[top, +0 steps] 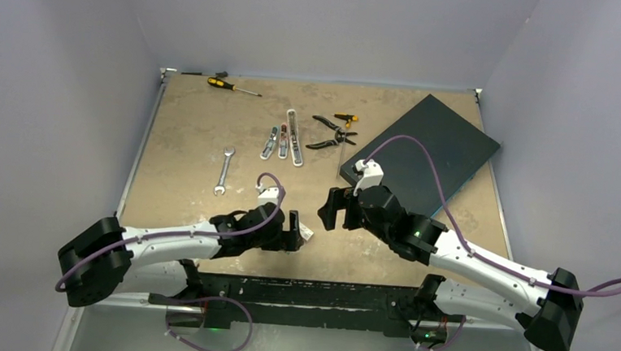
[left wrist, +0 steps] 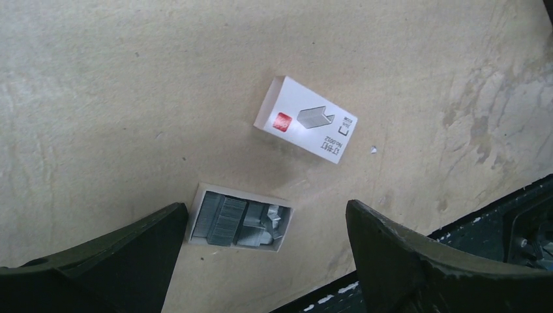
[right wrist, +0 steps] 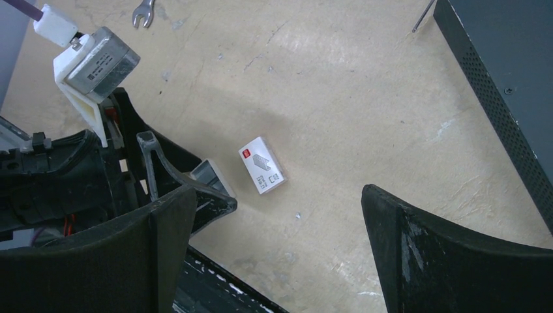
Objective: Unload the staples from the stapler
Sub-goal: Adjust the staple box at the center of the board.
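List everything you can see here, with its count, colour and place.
staples: several strips, silver-grey, in the tray
tray: one, white, near edge
box: one, white, beside the tray, apart
wrench: one, silver, left of centre
screwdriver: one, yellow and black, far edge
stapler pieces: three, white and grey, centre
pliers: one, black, right of those pieces
panel: one, dark, far right
left pincer: one, black, open, above the tray
right pincer: one, black, open, right of the box

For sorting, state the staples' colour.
Silvery grey staples; left wrist view shows them best.
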Motion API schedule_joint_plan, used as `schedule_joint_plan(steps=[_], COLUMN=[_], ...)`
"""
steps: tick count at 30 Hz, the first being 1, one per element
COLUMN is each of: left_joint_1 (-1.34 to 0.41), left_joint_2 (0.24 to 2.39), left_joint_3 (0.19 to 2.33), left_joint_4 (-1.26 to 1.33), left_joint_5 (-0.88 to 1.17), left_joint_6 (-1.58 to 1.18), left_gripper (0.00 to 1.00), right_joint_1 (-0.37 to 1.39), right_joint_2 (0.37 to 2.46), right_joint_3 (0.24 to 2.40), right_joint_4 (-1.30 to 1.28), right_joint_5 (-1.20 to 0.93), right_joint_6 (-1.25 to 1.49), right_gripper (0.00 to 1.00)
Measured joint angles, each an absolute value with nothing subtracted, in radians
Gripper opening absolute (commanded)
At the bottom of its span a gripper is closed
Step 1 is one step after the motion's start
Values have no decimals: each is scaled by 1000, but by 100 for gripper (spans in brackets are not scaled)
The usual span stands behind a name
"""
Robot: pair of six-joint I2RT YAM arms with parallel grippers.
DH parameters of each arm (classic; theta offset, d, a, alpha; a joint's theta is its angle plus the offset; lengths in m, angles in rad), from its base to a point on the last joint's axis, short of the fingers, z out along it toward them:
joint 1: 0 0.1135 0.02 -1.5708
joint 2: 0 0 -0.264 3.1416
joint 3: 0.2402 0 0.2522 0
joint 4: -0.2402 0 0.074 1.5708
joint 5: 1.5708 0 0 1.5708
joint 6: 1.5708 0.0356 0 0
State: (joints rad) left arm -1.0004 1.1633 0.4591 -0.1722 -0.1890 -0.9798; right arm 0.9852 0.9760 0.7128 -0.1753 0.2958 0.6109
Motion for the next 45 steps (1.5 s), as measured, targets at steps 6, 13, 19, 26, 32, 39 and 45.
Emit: schedule_joint_plan(steps=[6, 13, 19, 26, 32, 39, 45], left_joint_1=[-1023, -1037, -1042, -1068, -1137, -1206, -1213], left_joint_2=[1217, 1213, 1143, 1061, 1092, 1165, 1226], left_joint_3=[481, 489, 463, 459, 459, 461, 477], left_joint_4=[-118, -141, -211, -272, -244, -167, -89], left_joint_5=[-181, -174, -166, -156, -137, -134, -138], left_joint_6=[-976, -976, -976, -977, -994, -1030, -1037], left_gripper=[91, 92, 92, 93, 93, 94, 94], right_joint_1=[985, 985, 985, 985, 985, 985, 985], right_joint_2=[976, 976, 976, 976, 976, 974, 974], right_joint_3=[712, 712, 712, 712, 712, 712, 712], right_joint_4=[-175, -176, -176, -176, -177, -184, -191], right_joint_5=[296, 297, 297, 297, 297, 305, 310], right_joint_6=[611, 614, 614, 614, 622, 626, 629], right_gripper=[99, 99, 99, 99, 99, 99, 99])
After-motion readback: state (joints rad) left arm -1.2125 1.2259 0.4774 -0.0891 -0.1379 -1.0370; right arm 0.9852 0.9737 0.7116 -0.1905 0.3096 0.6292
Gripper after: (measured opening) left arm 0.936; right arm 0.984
